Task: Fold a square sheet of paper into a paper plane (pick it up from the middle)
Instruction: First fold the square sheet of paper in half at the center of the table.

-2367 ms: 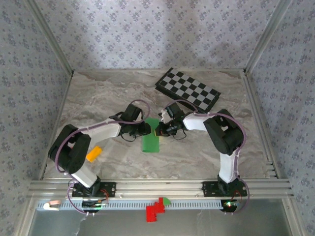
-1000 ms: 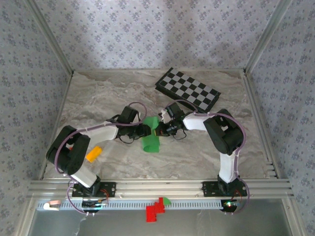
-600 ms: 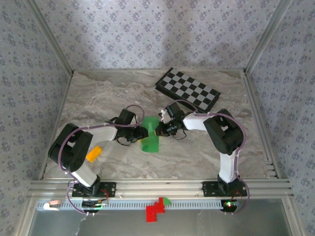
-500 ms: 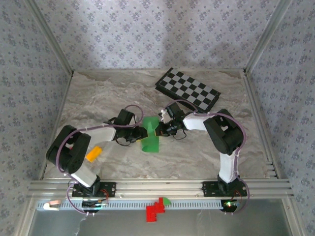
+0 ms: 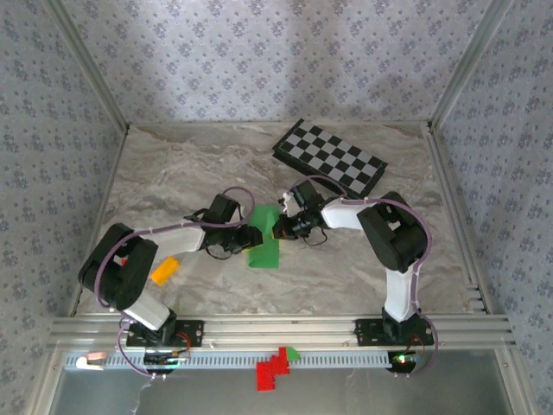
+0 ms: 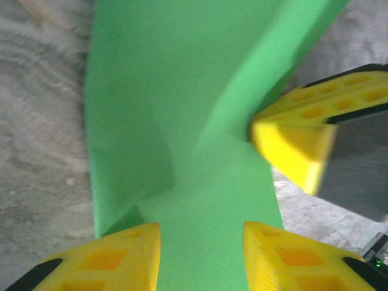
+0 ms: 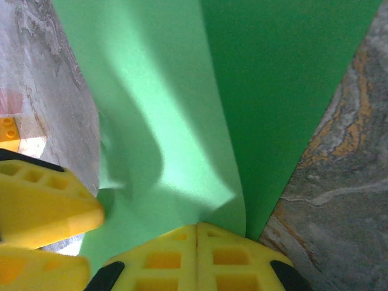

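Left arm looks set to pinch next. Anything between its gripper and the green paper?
Nothing visible. The left gripper is open, its fingers astride the green paper. The right gripper, shut on the paper's edge, sits close beside them, not in between.

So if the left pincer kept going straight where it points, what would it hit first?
The folded green paper, lying between its fingers; just beyond, probably the right pincer pinching that paper.

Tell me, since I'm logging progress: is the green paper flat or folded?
Folded, partly: the green paper shows a lighter flap lifted over a darker flat layer.
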{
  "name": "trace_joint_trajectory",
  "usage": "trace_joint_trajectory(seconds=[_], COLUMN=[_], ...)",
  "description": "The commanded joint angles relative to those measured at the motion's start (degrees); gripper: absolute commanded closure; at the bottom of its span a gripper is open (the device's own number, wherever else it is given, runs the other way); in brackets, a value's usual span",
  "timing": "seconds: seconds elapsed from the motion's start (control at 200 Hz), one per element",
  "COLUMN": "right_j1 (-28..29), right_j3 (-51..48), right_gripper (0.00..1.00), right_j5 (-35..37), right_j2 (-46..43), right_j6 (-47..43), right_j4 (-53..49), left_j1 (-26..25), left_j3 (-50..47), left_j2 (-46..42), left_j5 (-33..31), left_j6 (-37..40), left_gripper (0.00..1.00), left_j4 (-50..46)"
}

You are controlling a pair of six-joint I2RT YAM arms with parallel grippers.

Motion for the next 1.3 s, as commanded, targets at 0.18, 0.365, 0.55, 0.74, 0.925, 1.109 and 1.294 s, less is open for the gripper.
trace_joint_trajectory(seconds=[0.18, 0.365, 0.55, 0.74, 0.925, 1.109, 1.294], right_j1=[-0.6, -0.5, -0.5, -0.5, -0.6, -0.5, -0.5], right_j3=[-2.6, -2.7, -2.9, -2.8, -3.4, -3.5, -3.3], right_gripper=[1.0, 1.0, 1.0, 1.0, 1.0, 1.0, 1.0], right_j5=[7.8, 7.7, 7.8, 7.9, 7.9, 7.8, 7.8], right_j2=[4.3, 4.6, 4.5, 4.6, 4.4, 4.7, 4.6], right_j6=[-0.8, -0.6, -0.6, -0.7, -0.6, -0.4, -0.5], right_j4=[-6.7, -6.2, -6.2, -6.3, -6.0, -5.6, -5.9], left_j1=[0.5, -1.0, -2.4, -1.9, -1.9, -2.6, -2.4], left_j3=[-3.0, -2.6, -2.3, -4.6, -5.2, -4.4, -6.3], left_j2=[-4.8, -7.0, -3.2, -2.2, -7.8, -7.7, -4.5], left_j5=[0.2, 0.8, 1.9, 0.2, 0.2, 2.6, 0.8], left_j6=[-0.1, -0.9, -1.6, -1.6, -1.8, -2.4, -2.8], left_gripper=[0.59, 0.58, 0.58, 0.58, 0.57, 0.57, 0.57], left_j4=[-0.7, -0.3, 1.5, 0.0, -0.6, 0.7, 0.7])
